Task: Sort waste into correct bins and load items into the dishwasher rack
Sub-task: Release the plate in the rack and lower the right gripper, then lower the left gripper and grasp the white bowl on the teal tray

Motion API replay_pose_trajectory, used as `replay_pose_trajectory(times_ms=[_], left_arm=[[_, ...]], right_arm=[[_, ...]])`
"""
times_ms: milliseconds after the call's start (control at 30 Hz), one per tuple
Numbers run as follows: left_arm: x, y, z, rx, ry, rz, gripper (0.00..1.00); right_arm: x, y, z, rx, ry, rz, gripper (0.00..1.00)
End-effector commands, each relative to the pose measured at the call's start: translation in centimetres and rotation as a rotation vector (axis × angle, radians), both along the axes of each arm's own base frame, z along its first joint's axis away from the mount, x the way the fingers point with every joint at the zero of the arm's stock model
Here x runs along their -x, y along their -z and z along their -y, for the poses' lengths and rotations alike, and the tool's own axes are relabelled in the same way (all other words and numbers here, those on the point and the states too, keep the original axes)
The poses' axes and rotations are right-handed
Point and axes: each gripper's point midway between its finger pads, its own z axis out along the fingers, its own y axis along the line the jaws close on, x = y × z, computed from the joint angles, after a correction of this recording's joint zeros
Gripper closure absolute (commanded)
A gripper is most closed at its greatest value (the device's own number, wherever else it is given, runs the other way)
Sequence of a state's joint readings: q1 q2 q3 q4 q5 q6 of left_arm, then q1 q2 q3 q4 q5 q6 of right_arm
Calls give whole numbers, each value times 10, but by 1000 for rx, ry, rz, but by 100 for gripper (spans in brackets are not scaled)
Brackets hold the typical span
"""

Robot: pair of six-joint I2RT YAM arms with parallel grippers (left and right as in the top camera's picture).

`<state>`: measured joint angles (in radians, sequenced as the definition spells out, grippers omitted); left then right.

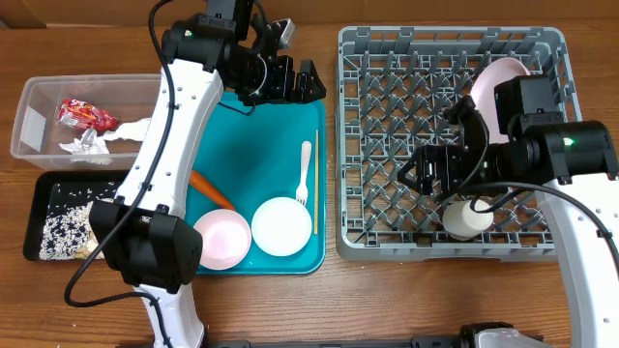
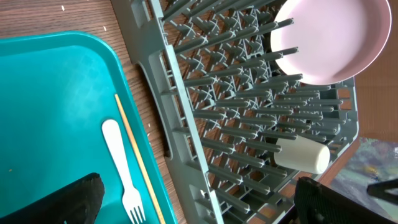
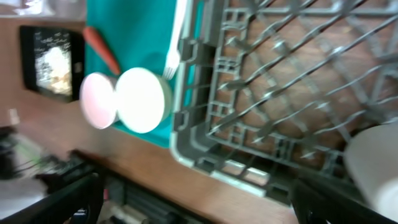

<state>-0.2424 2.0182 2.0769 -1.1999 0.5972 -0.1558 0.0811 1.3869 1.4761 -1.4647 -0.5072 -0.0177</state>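
Note:
The grey dishwasher rack (image 1: pixel 387 232) holds a pale-pink plate (image 1: pixel 495 82) standing at its far right and a small white cup (image 1: pixel 467 219) lying near its front. My right gripper (image 1: pixel 423 177) hovers open over the rack, just left of the cup (image 3: pixel 373 162), with nothing between its fingers. My left gripper (image 1: pixel 311 83) is open and empty above the teal tray's far right corner. On the tray lie a white fork (image 2: pixel 121 171), a chopstick (image 2: pixel 137 158), a carrot (image 1: pixel 211 190), a pink bowl (image 1: pixel 222 239) and a white bowl (image 1: pixel 281 226).
At the left a clear tub (image 1: pixel 29 116) holds a red wrapper (image 1: pixel 85 114) and a white napkin (image 1: pixel 92 143). In front of it a black tray (image 1: pixel 46 188) holds rice (image 1: pixel 60 230). The teal tray (image 1: pixel 251 145) lies between the bins and the rack.

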Motion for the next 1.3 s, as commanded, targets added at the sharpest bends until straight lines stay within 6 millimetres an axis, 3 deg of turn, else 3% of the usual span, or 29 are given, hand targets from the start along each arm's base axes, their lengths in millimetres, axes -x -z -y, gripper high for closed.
replay_pose_trajectory(times_ms=[0,167,300,467,500,600,833,1067,1267], left_arm=[[-3,-3,4,2,-1,8,0],[-1,-2,3,0,0,0,0],[17,7,-6,-31,-29,-113,0],[38,36,-59,-334,-210,-253,0],[43,39,-68,-390,-224,-267,4],[64,44,-82,-511,-209,-317,11],[100,57,-68,-627,-60,-377,23],[123,108,-72,-745,36,-439,30],[142,131,-64,-596,238,-489,35]], right_arm=[[7,-8,-12,-75,-19,-25,0],[13,-7,-11,-73,-18,-56,0],[14,-6,-11,-72,-18,-60,0],[14,-4,-8,-53,-14,-61,0],[14,-4,-8,-49,-12,-61,0],[14,-3,-6,-37,-10,-60,0],[13,-2,-4,-21,-6,-56,0],[14,-1,-3,-15,-5,-60,0],[12,1,0,2,-1,-54,0]])
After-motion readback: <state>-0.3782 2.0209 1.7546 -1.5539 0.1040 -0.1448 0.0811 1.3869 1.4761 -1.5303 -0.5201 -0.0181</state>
